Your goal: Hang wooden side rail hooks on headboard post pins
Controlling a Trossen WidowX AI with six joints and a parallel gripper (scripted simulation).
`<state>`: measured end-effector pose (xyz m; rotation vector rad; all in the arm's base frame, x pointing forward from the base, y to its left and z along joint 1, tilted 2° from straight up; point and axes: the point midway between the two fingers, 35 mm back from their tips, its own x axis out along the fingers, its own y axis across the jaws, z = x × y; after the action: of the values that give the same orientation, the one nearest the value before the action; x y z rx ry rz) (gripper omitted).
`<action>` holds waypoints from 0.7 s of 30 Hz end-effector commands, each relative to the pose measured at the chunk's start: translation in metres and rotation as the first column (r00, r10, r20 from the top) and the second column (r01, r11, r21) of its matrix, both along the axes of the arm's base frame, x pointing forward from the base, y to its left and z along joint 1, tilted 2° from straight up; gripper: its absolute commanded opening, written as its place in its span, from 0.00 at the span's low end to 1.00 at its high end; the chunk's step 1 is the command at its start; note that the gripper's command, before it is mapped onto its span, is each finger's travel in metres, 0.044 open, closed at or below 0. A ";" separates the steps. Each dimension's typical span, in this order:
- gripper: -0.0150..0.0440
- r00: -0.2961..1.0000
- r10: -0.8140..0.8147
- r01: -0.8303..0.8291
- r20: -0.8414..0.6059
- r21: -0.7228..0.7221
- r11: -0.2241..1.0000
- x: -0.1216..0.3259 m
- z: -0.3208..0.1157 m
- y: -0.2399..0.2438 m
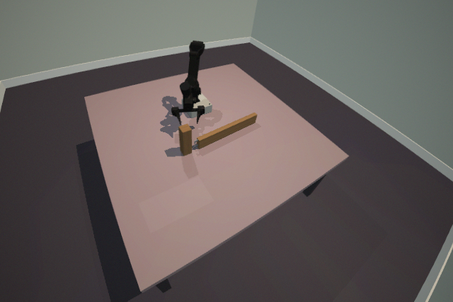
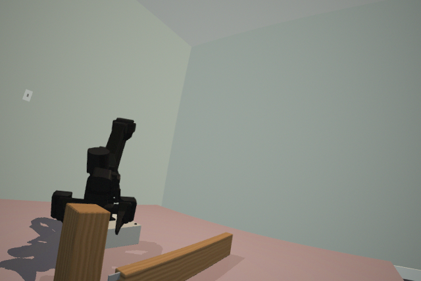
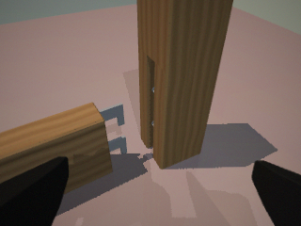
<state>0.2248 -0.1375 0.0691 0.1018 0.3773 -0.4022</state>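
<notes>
Black two-finger gripper (image 1: pixel 188 122) (image 2: pixel 89 228) (image 3: pixel 163 168) is hovering w/ fingers wide open, nothing btwn them, nr the upright brown wooden post (image 1: pixel 185 140) (image 2: pixel 83 242) (image 3: pixel 184 85), on its arm-base side. Long brown wooden rail (image 1: pixel 227 130) (image 2: pixel 176 258) (image 3: pixel 56 141) is lying on the pink table (image 1: pixel 255 182) (image 2: pixel 272 254) (image 3: pixel 61 61) beside the post, its two grey steel hooks (image 3: pixel 118 128) facing the post's slot (image 3: pixel 150 101) but sitting outside it. Two pins (image 3: pixel 152 106) are showing inside the slot, prob. round, tho view's poor.
</notes>
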 end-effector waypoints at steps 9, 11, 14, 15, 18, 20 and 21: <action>1.00 1.000 -0.017 0.017 -0.017 0.028 0.999 0.003 -0.003 0.001; 1.00 0.995 -0.080 0.086 -0.058 0.100 0.991 0.012 -0.004 0.000; 1.00 0.974 -0.186 0.208 -0.131 0.178 0.962 0.026 -0.004 0.003; 1.00 0.963 -0.222 0.249 -0.153 0.193 0.949 0.030 -0.004 0.005; 1.00 0.922 -0.327 0.367 -0.205 0.204 0.908 0.040 0.003 0.013; 1.00 0.891 -0.396 0.438 -0.221 0.189 0.879 0.046 0.011 0.021; 1.00 0.875 -0.429 0.469 -0.222 0.178 0.865 0.048 0.016 0.025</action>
<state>0.2624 -0.1260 0.0700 0.3702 0.5738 -0.7067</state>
